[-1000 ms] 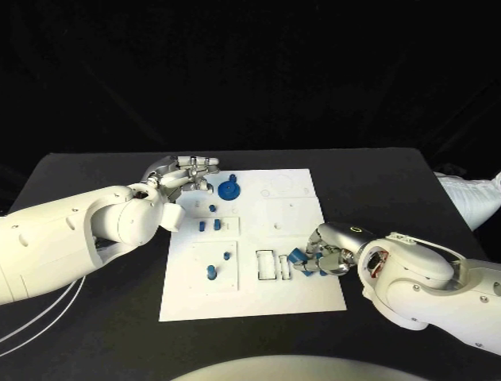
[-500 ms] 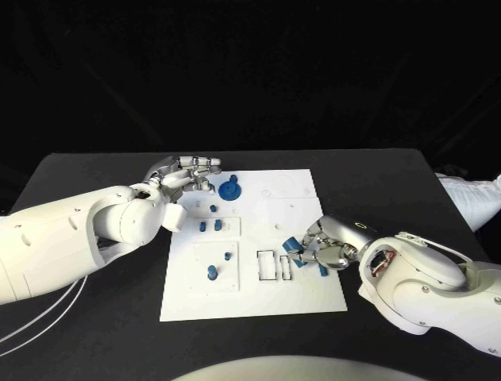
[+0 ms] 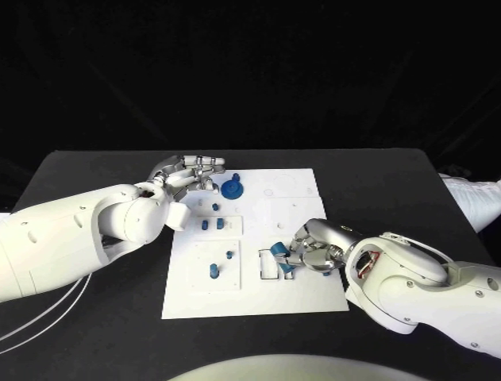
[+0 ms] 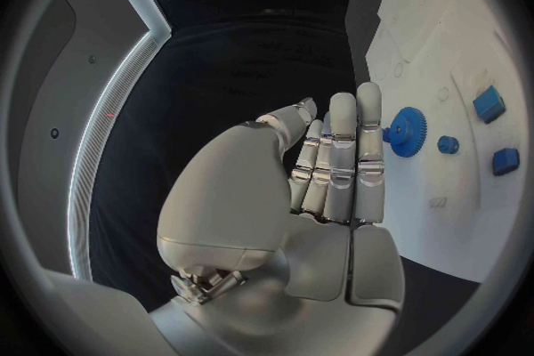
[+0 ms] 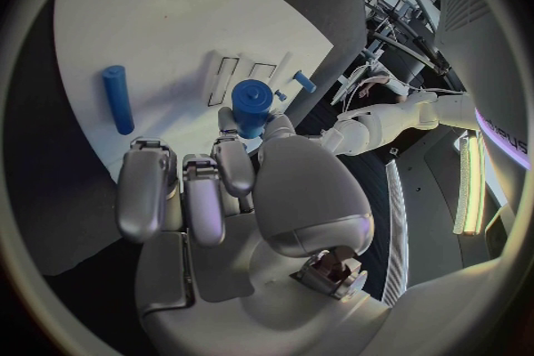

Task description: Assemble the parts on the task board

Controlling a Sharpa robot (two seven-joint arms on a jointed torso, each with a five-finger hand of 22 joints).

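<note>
Since a second ago our right hand (image 3: 314,252) has carried its blue peg (image 3: 280,249) leftward over the task board (image 3: 302,208), pinched at the fingertips above the two rectangular slots (image 3: 278,266); next we judge it must be lowered straight into a socket. Our left hand (image 3: 187,173) hovers with fingers straight, holding nothing, beside the one blue gear (image 3: 232,190); we count about five more small blue parts on the board

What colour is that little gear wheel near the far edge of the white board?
Blue. The gear shows best in the left wrist view, lying on the task board.

No readable text, labels, brands or numbers on task board (image 3: 298,208), parts or either arm.
</note>
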